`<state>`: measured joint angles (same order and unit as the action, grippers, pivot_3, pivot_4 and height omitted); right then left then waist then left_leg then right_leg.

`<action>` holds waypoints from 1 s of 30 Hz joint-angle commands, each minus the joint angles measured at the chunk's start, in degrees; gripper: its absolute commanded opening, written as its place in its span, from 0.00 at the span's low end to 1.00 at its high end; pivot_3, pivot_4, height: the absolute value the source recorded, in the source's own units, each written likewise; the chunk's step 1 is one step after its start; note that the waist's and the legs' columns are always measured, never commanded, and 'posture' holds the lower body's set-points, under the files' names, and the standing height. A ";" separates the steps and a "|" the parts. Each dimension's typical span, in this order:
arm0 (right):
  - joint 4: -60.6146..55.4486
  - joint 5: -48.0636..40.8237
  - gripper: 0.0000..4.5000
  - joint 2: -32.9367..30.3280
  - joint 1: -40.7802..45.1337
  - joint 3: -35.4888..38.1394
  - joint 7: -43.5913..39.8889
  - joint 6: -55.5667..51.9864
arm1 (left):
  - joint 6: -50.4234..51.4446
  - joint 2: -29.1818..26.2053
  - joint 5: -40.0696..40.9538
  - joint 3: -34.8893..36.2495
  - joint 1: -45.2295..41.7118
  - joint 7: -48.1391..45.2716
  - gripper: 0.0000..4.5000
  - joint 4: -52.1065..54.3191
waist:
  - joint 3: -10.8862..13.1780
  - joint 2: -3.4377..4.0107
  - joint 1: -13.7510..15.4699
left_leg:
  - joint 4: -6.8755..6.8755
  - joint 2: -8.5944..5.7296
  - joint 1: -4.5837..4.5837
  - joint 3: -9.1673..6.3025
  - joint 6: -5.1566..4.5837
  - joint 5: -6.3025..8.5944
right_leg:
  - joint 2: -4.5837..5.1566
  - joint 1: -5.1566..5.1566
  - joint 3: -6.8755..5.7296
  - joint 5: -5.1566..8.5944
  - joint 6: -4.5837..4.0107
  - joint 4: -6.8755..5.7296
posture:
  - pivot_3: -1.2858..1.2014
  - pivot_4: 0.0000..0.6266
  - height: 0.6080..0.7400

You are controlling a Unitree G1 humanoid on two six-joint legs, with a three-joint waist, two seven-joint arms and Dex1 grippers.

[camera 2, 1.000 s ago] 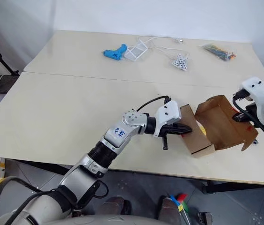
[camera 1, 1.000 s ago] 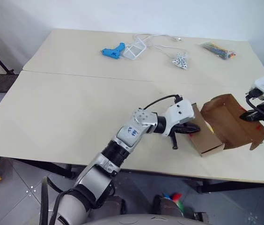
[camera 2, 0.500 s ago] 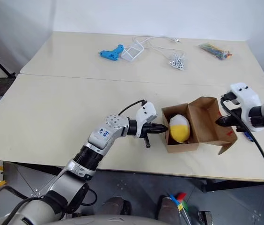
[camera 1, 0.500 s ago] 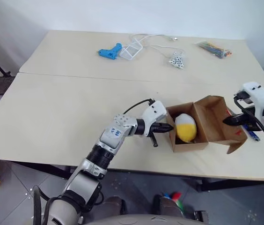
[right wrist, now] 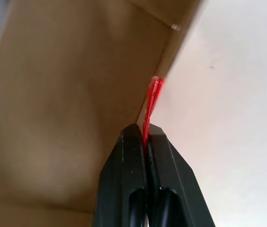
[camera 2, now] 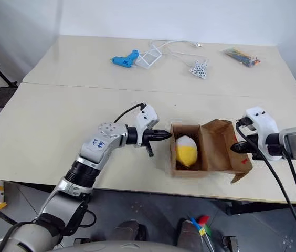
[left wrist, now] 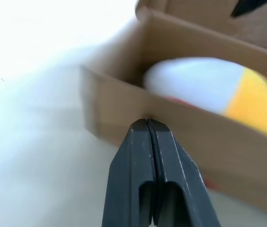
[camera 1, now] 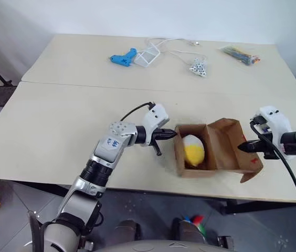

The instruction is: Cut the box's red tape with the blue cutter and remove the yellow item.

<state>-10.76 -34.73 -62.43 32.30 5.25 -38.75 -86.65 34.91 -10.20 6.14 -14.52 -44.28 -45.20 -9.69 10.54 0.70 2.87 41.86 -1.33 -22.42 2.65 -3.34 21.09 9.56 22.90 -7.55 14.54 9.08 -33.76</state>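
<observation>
The box is open now, so the cutting part looks done, and the step in hand is getting the ball out. On the left, the left gripper (camera 1: 172, 135) has its two black fingers pressed flat together with nothing in them, and its tip sits just beside the left wall of the box (camera 1: 178, 157). The box lies near the front edge of the table (camera 1: 59, 121), and the yellow ball (camera 1: 193, 149) rests inside its left part. To the right, the lid flap stands open, and the right gripper (camera 1: 241, 148) is pinched shut on the flap's far right edge, where the red tape (right wrist: 153, 92) is. I think the next move is for the left gripper to open wide, reach over the wall and close gently around the ball, while the right one holds the flap back. The head views show the whole table and both arms at once. The left wrist view shows the ball up close, white on one side and yellow on the other. The right wrist view shows the thin red tape poking out from between the shut fingers. I cannot see the blue cutter clearly.
</observation>
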 commanded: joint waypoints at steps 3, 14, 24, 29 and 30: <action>-1.38 -1.93 0.01 1.05 1.01 2.13 -0.94 -1.42 | 1.25 0.47 1.85 0.15 -0.12 -0.13 0.00 2.47 | 0.00 0.00 -0.28 | -0.04 0.05 0.04 0.03 0.01 0.00 | -0.04 0.00 -0.01 0.00 0.00 -0.01 | 0.52 0.24 1.00; -3.82 -3.23 0.76 1.50 -4.17 14.51 -2.22 2.64 | 2.28 -7.11 4.71 4.26 2.23 -4.20 0.66 6.36 | 0.02 0.03 -0.28 | -0.13 0.08 0.06 0.03 0.02 0.00 | -0.06 0.00 0.00 0.00 0.00 0.01 | 0.52 0.24 1.00; -1.88 0.21 1.00 5.59 -26.90 38.16 -30.30 51.46 | -9.54 -36.64 14.62 23.63 17.36 -25.71 1.00 3.10 | 0.07 0.08 -1.67 | -0.79 0.04 0.48 0.32 0.12 0.00 | -0.20 -0.02 0.02 0.01 0.03 0.11 | 0.52 0.24 1.00; -5.89 -6.77 1.00 3.59 -33.37 37.24 -40.75 49.18 | -11.14 -42.02 16.93 33.29 26.90 -25.85 1.00 0.68 | 0.15 0.16 -1.70 | -0.89 0.26 0.99 0.52 0.13 0.03 | -0.16 -0.42 0.18 0.02 0.00 0.26 | 0.52 0.24 1.00; -7.18 -6.26 1.00 4.85 -33.97 36.50 -41.14 52.03 | -9.11 -43.66 17.85 35.36 30.30 -26.80 1.00 1.18 | 0.16 0.17 -1.67 | -0.91 0.27 1.01 0.50 0.13 0.04 | -0.15 -0.42 0.19 0.02 0.00 0.24 | 0.52 0.24 1.00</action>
<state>-15.05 -40.08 -57.58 -1.09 41.00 -77.41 -38.01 24.21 -51.84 22.05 17.25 -16.26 -70.66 -9.54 10.69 0.87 1.20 40.94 -1.05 -21.38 3.14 -3.19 21.15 9.42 22.49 -7.34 14.56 9.08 -33.55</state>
